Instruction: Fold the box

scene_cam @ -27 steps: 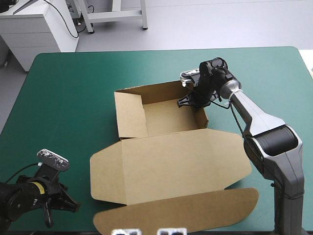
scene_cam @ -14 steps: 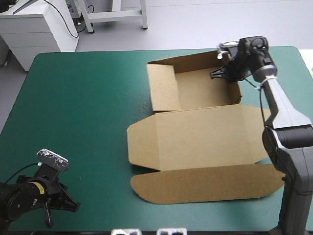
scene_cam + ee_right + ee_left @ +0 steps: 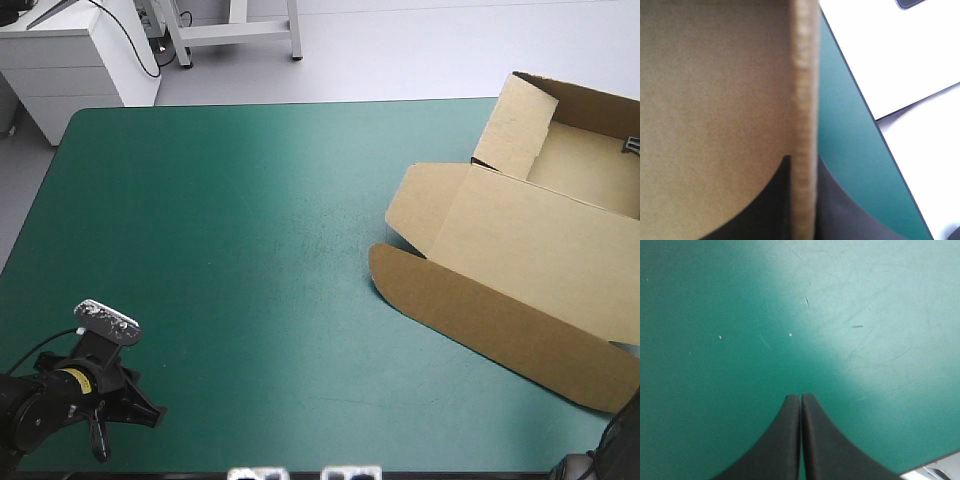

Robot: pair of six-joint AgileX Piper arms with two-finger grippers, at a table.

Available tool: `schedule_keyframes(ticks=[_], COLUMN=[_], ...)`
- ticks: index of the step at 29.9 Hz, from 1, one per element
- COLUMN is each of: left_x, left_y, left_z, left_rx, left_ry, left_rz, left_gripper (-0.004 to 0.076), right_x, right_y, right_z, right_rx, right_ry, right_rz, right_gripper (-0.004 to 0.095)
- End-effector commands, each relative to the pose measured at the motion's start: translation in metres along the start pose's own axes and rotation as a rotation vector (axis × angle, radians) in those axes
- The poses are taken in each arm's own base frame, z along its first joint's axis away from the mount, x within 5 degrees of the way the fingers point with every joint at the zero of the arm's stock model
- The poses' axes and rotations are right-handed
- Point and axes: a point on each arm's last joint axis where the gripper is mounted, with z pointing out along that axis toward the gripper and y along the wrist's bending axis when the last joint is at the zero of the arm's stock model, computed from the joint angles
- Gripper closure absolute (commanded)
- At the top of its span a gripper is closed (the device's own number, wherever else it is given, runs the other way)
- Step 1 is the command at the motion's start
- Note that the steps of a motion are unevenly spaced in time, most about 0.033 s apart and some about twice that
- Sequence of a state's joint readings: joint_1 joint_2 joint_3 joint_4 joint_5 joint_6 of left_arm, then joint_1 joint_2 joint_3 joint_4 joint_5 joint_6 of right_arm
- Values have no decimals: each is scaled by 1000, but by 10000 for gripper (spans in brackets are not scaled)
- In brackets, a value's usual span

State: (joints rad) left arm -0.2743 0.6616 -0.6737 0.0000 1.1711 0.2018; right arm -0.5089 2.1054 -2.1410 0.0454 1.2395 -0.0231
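There is one brown box (image 3: 520, 240). It lies at the far right corner of the table (image 3: 250, 250), turned at an angle. It is an open tray. Two raised walls (image 3: 515, 125) can be counted in the high view. One lid (image 3: 540, 250) lies flat on the teal-green cover toward the near side, with one long rounded flap (image 3: 480, 315) along its near edge.

The right gripper (image 3: 804, 161) has its two black fingers (image 3: 765, 210) almost closed on the box, one finger on each side of an upright board edge (image 3: 805, 100).

The left gripper (image 3: 801, 398) is near the near left corner of the table, well apart from the box. Its two fingers are pressed together into one point and hold nothing.
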Motion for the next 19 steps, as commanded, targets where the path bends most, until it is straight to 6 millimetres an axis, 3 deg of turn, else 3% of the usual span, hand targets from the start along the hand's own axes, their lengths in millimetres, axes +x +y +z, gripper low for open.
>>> schedule_keyframes(ticks=[1, 5, 8, 10, 19], left_x=[-10, -10, -10, -10, -10], left_y=[1, 1, 1, 1, 2], left_z=[-6, -6, -6, -6, -6], left_rx=[-14, -14, -14, -14, -15], left_ry=[-85, -85, -85, -85, -90], left_rz=[5, 5, 5, 5, 5], left_gripper=[732, 732, 732, 732, 732], right_x=[-5, -6, -7, -7, -6], right_y=[0, 6, 9, 10, 16], right_z=[-40, -40, -40, -40, -50], right_rx=[-52, -114, -154, -158, -219], right_ry=[-90, -106, -118, -119, -119], right_rz=[-25, -58, -61, -48, -21], right_gripper=[850, 501, 106, -37, -19])
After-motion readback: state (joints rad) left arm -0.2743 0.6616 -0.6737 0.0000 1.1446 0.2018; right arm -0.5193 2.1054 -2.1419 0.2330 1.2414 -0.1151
